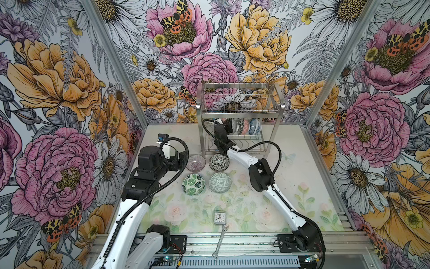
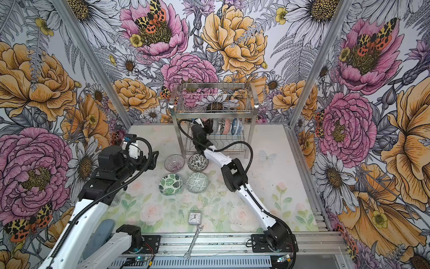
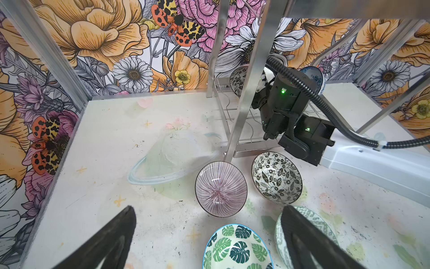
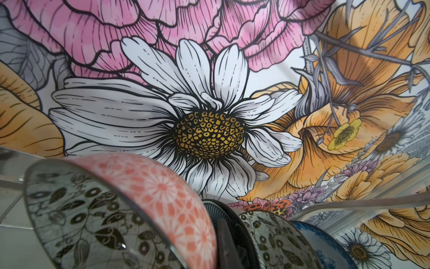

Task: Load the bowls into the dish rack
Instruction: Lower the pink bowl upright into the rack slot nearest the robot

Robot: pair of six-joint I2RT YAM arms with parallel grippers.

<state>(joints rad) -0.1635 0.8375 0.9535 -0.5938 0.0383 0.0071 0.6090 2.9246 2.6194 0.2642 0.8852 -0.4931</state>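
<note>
The steel dish rack (image 1: 240,112) stands at the back of the table. Several bowls stand on edge in its lower tier, among them a blue-white one (image 1: 254,125). My right gripper (image 1: 229,127) reaches into that tier and is shut on a bowl that is pink outside and black-floral inside (image 4: 162,198), leftmost in the row. One finger (image 4: 224,244) shows between it and a dark bowl (image 4: 232,216). On the table lie a purple-striped bowl (image 1: 196,162), a black-white floral bowl (image 1: 218,162), a green leaf bowl (image 1: 193,184) and a grey-green geometric bowl (image 1: 220,182). My left gripper (image 3: 208,209) hovers open beside them, empty.
A small square alarm clock (image 1: 219,217) and a wrench (image 1: 220,242) lie near the table's front edge. The rack's upper basket (image 1: 239,97) holds nothing. The rack's front leg (image 3: 246,93) stands close to the two farther table bowls. Flowered walls enclose three sides.
</note>
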